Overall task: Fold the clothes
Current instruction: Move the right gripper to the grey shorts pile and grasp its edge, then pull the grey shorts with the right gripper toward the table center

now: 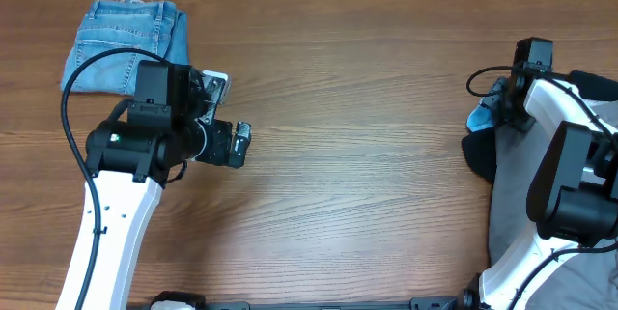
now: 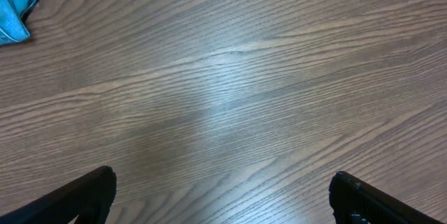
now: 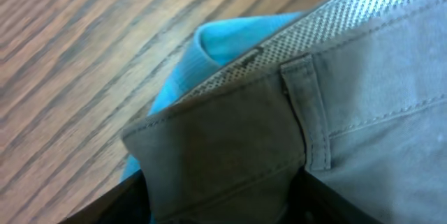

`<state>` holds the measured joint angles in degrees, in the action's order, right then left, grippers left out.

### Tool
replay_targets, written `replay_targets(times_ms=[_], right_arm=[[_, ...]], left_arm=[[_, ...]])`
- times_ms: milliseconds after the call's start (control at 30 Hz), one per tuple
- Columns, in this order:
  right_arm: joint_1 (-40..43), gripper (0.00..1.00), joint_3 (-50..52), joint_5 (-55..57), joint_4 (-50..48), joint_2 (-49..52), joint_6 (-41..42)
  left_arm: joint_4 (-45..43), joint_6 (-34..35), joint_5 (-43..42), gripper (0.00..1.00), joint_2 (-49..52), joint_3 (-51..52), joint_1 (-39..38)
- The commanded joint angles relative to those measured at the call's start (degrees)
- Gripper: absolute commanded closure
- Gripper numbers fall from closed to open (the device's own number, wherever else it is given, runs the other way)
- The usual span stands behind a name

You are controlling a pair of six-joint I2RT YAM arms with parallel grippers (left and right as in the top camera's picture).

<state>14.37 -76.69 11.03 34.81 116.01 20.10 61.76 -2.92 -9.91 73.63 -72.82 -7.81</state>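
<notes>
The grey-green shorts lie in a pile at the table's right edge, with a light blue garment and a black garment under them. My right gripper is at the pile's far left corner. In the right wrist view its jaws are part open at the waistband of the shorts, beside a belt loop, with the light blue garment behind. My left gripper is open and empty over bare wood at the left; its jaws hold nothing.
A small folded blue denim pair lies at the far left corner, behind my left arm. A bit of light blue cloth shows at the top left of the left wrist view. Bare wooden tabletop lies between the arms.
</notes>
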Motion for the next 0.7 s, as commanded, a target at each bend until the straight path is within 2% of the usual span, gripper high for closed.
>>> replay_targets(times_ms=[0, 200, 300, 433, 500, 600, 667], right_arm=[[-0.5, 0.39, -4.1, -2.5, -0.2, 0.0, -3.5], [-0.5, 0.37, -9.3, -0.6, 5.4, -1.2, -3.4], [-0.5, 0.25, -10.0, -0.6, 7.4, -1.6, -3.4], [-0.8, 0.22, -10.0, -3.6, 6.8, -1.6, -3.8], [-1.2, 0.22, -9.9, -7.4, 5.4, -1.6, -5.6], [-2.4, 0.23, -9.8, -4.3, 4.0, -0.9, -5.4], [-3.0, 0.31, -9.8, -0.3, 4.1, 0.1, -5.1]], left_arm=[[0.0, 0.8, -1.1, 0.0, 0.4, -1.2, -0.1], [0.0, 0.8, -1.1, 0.0, 0.5, -1.2, -0.1], [0.0, 0.8, -1.1, 0.0, 0.5, -1.2, -0.1], [-0.2, 0.8, -1.1, 0.0, 0.5, -1.2, -0.1], [-0.3, 0.8, -1.1, 0.0, 0.5, -1.2, -0.1], [-0.7, 0.8, -1.1, 0.0, 0.5, -1.2, -0.1], [-0.6, 0.8, -1.1, 0.0, 0.5, -1.2, -0.1]])
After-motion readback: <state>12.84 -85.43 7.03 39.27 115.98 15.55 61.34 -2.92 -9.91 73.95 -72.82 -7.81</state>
